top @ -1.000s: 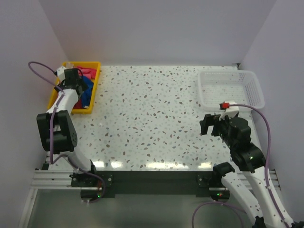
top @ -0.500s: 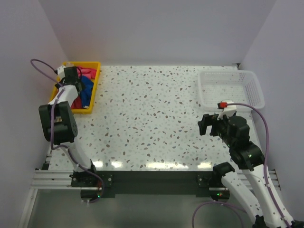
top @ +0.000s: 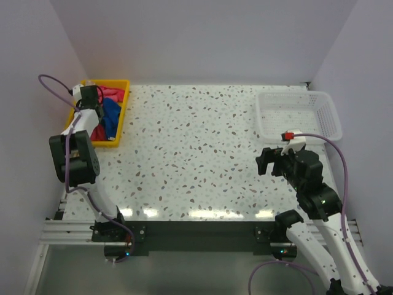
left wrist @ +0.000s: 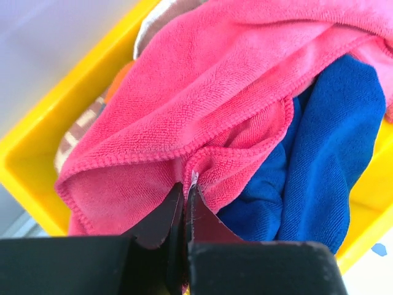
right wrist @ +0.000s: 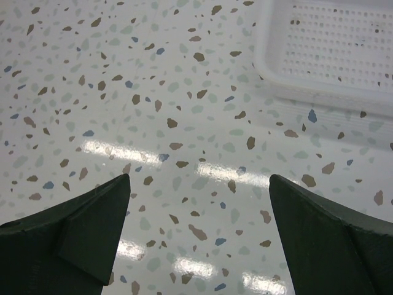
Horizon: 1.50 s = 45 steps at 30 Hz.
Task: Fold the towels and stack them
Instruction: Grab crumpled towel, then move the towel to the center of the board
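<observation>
Pink towel, fluffy microfibre w/ stitched hem, lies crumpled in the yellow plastic tray at the table's far-left corner, draped over a blue towel. Left gripper: 2 fingers pressed together, pinching a fold of the pink hem. A patterned cloth underneath is mostly hidden, print unreadable. Right gripper is spread wide above the glossy speckled table, near the white mesh basket.

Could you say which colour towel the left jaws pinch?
The pink towel, clearest in left wrist view.
</observation>
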Motion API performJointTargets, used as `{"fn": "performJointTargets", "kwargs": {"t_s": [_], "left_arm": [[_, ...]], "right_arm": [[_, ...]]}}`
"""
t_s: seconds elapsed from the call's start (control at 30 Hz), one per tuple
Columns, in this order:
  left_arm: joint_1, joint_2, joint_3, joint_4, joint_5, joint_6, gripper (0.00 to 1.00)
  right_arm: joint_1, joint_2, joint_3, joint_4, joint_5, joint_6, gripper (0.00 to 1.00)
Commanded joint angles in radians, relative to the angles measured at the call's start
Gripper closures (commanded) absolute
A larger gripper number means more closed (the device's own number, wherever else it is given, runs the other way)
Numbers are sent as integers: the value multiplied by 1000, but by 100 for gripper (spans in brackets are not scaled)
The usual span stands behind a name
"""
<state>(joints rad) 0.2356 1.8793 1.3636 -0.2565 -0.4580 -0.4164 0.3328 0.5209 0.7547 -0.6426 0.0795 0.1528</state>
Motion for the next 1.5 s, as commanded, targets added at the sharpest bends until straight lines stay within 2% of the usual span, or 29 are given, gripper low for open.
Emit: {"fn": "performJointTargets", "kwargs": {"t_s": [0.0,0.17,0.27,0.43,0.6,0.77,0.87,1.0,1.13,1.17,1.23,1.27,1.3,1.33,1.4,1.43,1.47], "left_arm": [[8,-75,81,-10,-62,34,100],[7,-169,172,-35,-85,60,100],[8,-213,291,-65,-76,65,100],[-7,-197,498,-171,46,59,100],[-148,-166,730,-246,134,73,100],[-286,-125,926,-231,275,61,100],[-321,-135,957,-181,358,22,100],[-372,-227,832,-47,505,-47,100],[-468,-392,596,28,600,-82,100],[-484,-425,462,45,619,-88,100],[-528,-494,311,85,634,-107,100],[-545,-562,152,101,642,-108,100],[-562,-594,81,106,644,-116,100],[-597,-652,-54,105,651,-122,100],[-642,-707,-183,91,660,-148,100],[-695,-765,-312,89,660,-157,100],[-725,-793,-371,74,656,-168,93]], "right_arm": [[2,5,34,6,-7,-1,1],[3,19,43,11,-17,-1,1],[2,36,55,14,-29,4,1],[2,54,75,29,-46,5,1],[2,82,109,55,-63,8,1],[3,126,176,66,-76,-1,1],[2,160,221,64,-76,-13,1],[2,171,247,61,-76,-12,1],[3,157,227,63,-109,8,1],[2,157,216,60,-115,13,1],[3,159,210,46,-138,21,1],[2,163,203,40,-150,22,1],[2,166,199,35,-161,24,1],[2,174,196,34,-199,22,1],[2,198,187,29,-234,27,1],[2,211,186,27,-257,33,1],[3,224,181,24,-298,37,1]]}}
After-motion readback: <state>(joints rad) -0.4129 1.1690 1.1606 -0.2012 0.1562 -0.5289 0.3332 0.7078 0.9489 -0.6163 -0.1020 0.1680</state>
